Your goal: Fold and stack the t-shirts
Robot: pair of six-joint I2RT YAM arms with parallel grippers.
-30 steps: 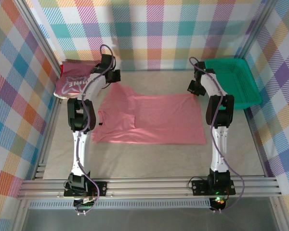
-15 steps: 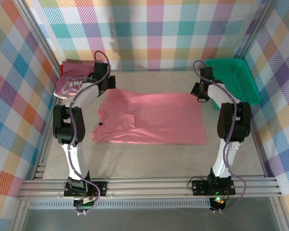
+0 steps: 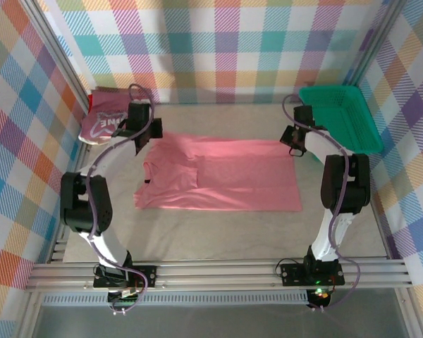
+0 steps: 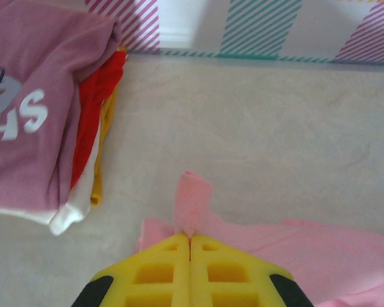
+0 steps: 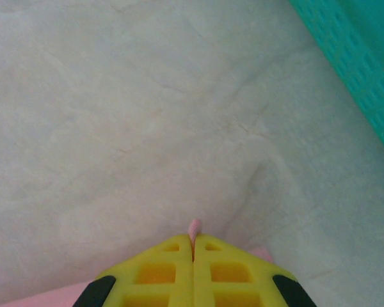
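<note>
Salmon-pink t-shirt (image 3: 218, 172) lies spread flat mid-desk, long side running left to right, collar end to the left. Left hand (image 4: 190, 238) is pinched tight on its far-left corner, a nub of pink cloth poking up out of the grip. Right hand (image 5: 193, 240) is clamped on the far-right corner, just short of the green basket (image 3: 342, 116), bare mesh floor showing. Folded stack (image 3: 102, 123) sits far left: dark pink with white lettering on top, red and cream beneath. Open desk (image 3: 218, 232) runs along the near edge.

- A green mesh basket (image 3: 342, 116) sits in the bench's (image 3: 218, 232) far right corner.
- Bright plaid walls (image 3: 225, 42) rise along its far and side edges.
</note>
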